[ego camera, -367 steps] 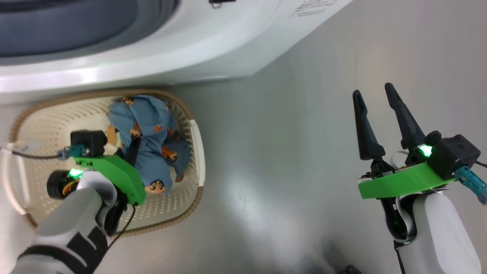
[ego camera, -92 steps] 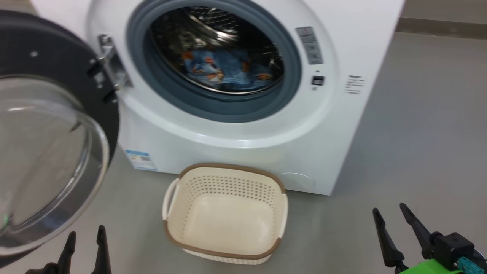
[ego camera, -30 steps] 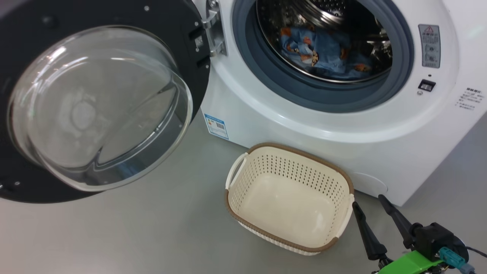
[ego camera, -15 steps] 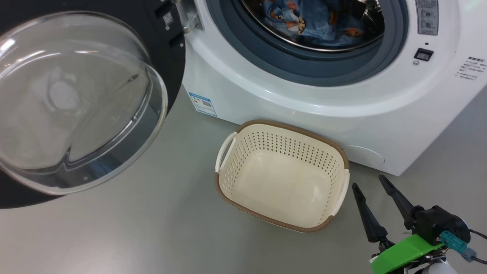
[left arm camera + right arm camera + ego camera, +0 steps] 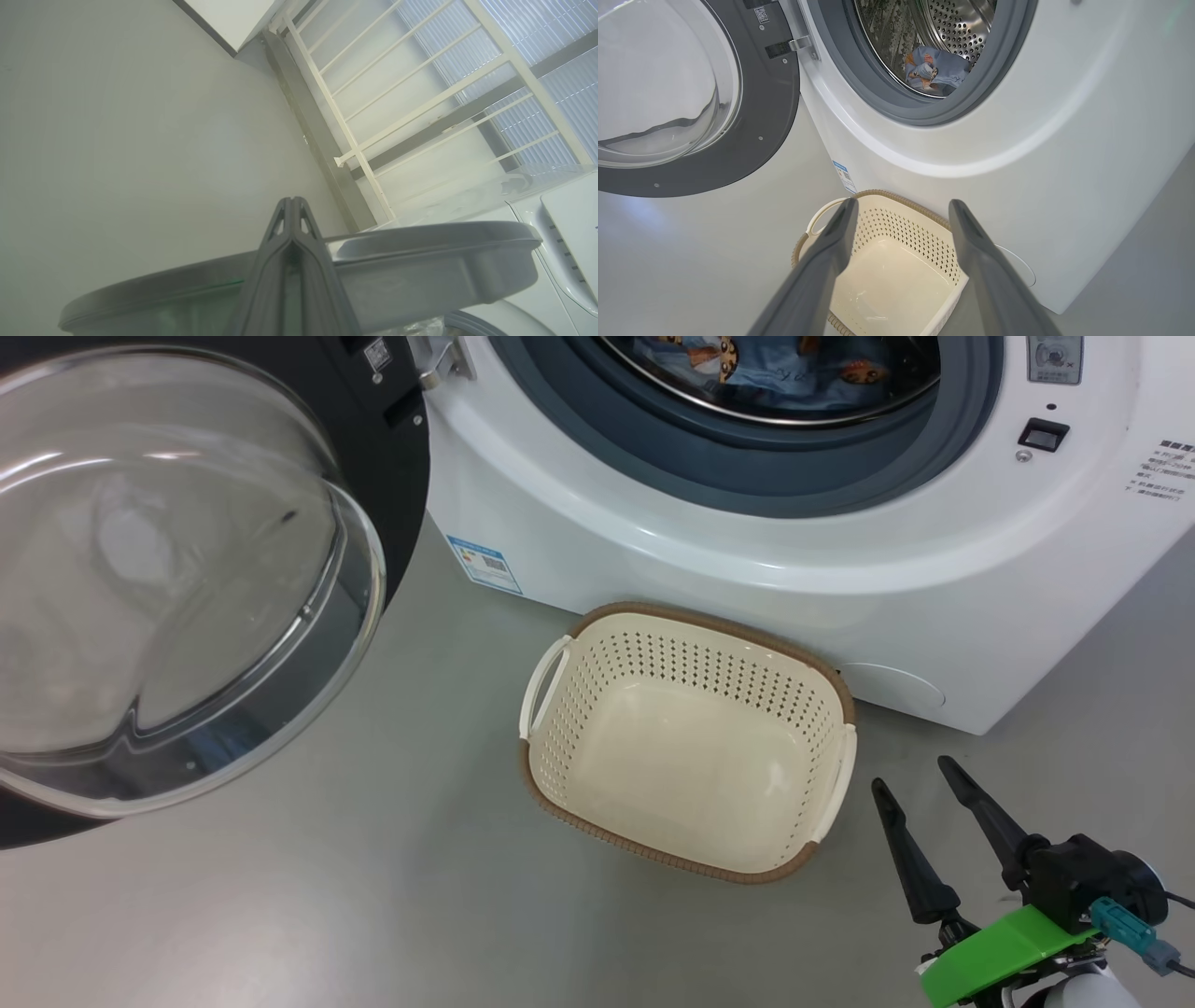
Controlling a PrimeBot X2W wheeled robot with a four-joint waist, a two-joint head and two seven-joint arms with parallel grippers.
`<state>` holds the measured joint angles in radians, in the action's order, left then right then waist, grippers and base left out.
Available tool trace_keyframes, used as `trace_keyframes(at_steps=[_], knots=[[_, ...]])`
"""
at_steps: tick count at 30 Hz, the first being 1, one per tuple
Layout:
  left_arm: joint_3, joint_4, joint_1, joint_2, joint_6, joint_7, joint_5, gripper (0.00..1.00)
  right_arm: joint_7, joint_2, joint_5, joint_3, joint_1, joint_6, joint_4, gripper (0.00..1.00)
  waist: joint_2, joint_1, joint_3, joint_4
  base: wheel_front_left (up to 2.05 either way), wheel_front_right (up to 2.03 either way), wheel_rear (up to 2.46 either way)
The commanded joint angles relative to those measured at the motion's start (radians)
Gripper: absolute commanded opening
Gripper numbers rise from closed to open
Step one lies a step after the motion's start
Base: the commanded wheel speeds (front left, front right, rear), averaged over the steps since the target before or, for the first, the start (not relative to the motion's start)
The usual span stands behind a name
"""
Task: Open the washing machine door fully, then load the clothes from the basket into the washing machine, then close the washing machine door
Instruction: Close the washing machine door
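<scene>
Clothes (image 5: 780, 371) loaded, door (image 5: 168, 579) open
You have clothes at top centre in the washer (image 5: 747, 560), basket (image 5: 695, 875) below; right hand (image 5: 911, 773) (lower right) gapes, holding nothing; left hand (image 5: 292, 207) pressed closed, empty.

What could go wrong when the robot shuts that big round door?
The closed left gripper sits by the smooth rim of the washing machine door and might slip off. The clothes lie low in the drum; a loose bit could catch at the gasket. The open right gripper could bump the nearby basket.

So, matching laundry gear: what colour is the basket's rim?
Brown rim, cream basket; clearest in head view.
</scene>
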<state>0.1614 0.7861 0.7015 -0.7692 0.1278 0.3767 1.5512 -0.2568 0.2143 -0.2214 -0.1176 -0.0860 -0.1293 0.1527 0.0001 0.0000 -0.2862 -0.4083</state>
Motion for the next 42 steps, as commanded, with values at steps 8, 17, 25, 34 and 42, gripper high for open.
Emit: trace_keyframes(at_steps=[8,17,25,34,42], knots=[[0.018,0.005,0.026,-0.080,0.003,0.088,0.038,0.00,-0.005,0.019,0.018,-0.029,-0.041,-0.001,-0.033,1.00,-0.0001,0.0000,-0.027,0.001,0.00,0.00,0.00],[0.002,-0.006,0.019,-0.063,0.003,0.167,0.054,0.00,-0.005,0.016,0.024,-0.027,-0.041,-0.001,-0.031,1.00,-0.0001,0.0000,-0.021,0.005,0.00,0.00,0.00],[-0.032,-0.041,-0.002,-0.059,0.003,0.284,0.063,0.00,-0.005,0.006,0.023,-0.025,-0.028,-0.001,-0.021,1.00,-0.0001,0.0000,0.013,0.004,0.00,0.00,0.00],[-0.072,-0.136,-0.044,-0.059,0.003,0.411,0.066,0.00,-0.005,0.002,0.016,-0.012,0.000,-0.001,-0.017,1.00,-0.0001,0.0000,0.056,-0.003,0.00,0.00,0.00],[-0.088,-0.233,-0.086,-0.053,0.003,0.494,0.075,0.00,-0.005,-0.010,0.014,-0.005,0.017,-0.001,-0.017,1.00,-0.0001,0.0000,0.088,-0.003,0.00,0.00,0.00]])
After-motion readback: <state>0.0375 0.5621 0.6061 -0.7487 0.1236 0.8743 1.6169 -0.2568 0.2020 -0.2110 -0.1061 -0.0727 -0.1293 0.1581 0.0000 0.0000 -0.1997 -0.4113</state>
